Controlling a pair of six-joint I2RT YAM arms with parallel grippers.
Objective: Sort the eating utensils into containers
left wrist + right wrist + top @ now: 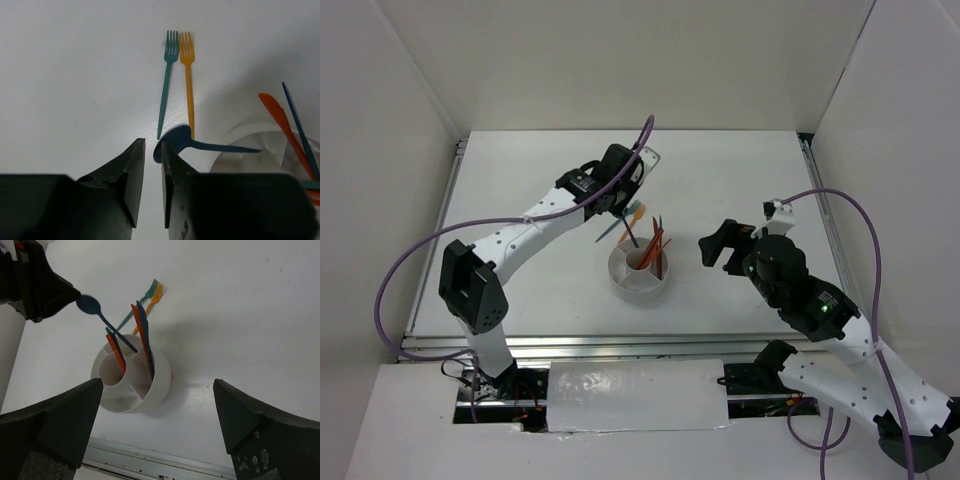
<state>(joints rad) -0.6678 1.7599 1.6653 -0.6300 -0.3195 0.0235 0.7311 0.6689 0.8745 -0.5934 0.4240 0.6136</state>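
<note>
Table (740, 180): white. The holder (640, 290) sits at centre frame in the top view.

Left gripper (152, 145): hovers just upper left of the holder. Jaws a narrow slot apart, nothing between them.

Right gripper (722, 248): right of the holder, jaws spread wide, empty.

Spoon (200, 146): handle is down in a holder compartment and the bowl leans out to the upper left. In the left wrist view the bowl lies against the tip of the right-hand finger. Touching or just clear, cannot tell.

Other pieces: orange and dark ones (145, 340) stand in the holder. The teal fork (166, 90) and orange fork (189, 85) lie side by side on the table beyond the holder, tines pointing away, unsorted.

Risks, my judgement:
- Finger so near the spoon bowl. A sideways or downward move could catch it and lever the spoon out, or tip the light holder.
- Forks nearly touching. Jaws closing on one may grab or flick both.
- Thin flat handles on a smooth table. Fingers may skate over them and pinch nothing.
- The spoon leans over the path to the forks. A low approach could snag it.
</note>
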